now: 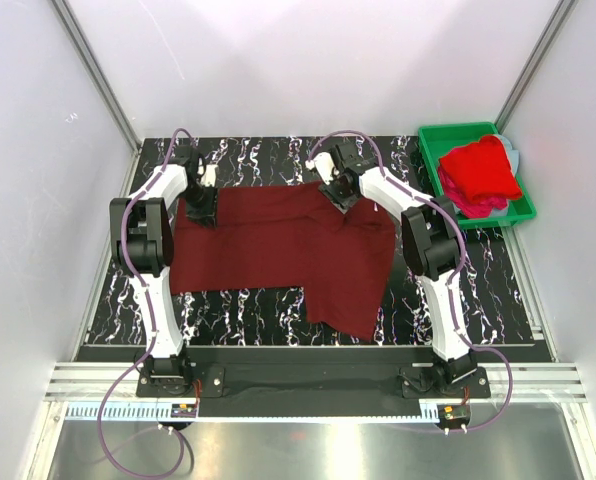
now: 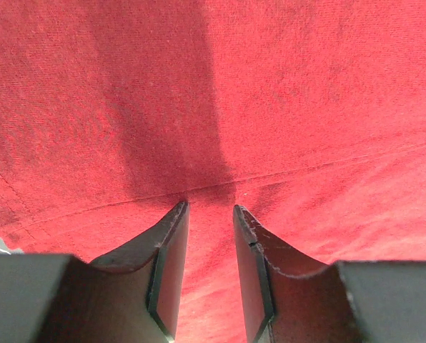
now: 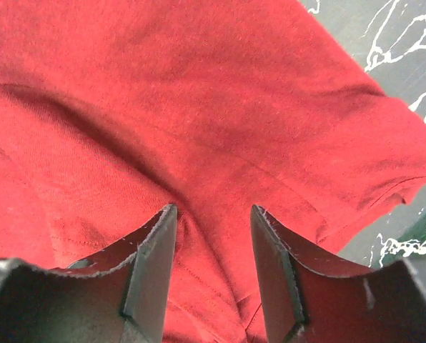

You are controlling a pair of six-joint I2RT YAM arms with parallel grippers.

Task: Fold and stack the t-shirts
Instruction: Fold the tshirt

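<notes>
So the black marbled table (image 1: pixel 248 305) takes up most of the top view, and the dark maroon t-shirt (image 1: pixel 268 245) is spread pretty flat across the middle of it, with one flap hanging down toward 5 o'clock near the front edge. The left arm (image 1: pixel 143 235) reaches up the 9 o'clock side and the right arm (image 1: pixel 428 240) up the 3 o'clock side, both bent in over the far edge of the shirt. Out at 2 o'clock there's a green bin (image 1: pixel 456 130) against the right edge, well apart from the maroon one, holding a bright red t-shirt (image 1: pixel 481 170) bunched on top of a pink one (image 1: pixel 478 208) that just peeks out underneath. The left gripper (image 1: pixel 200 205) sits on the shirt's 10 o'clock corner. From its wrist cam the fingers (image 2: pixel 171 243) are only a little apart, tips down on the cloth right at a seam, nothing pinched between them that I can see. The right gripper (image 1: pixel 340 192) is at about 1 o'clock on the far hem, its fingers (image 3: pixel 274 257) spread wider and released, with just a soft wrinkle of cloth lying under the gap.
</notes>
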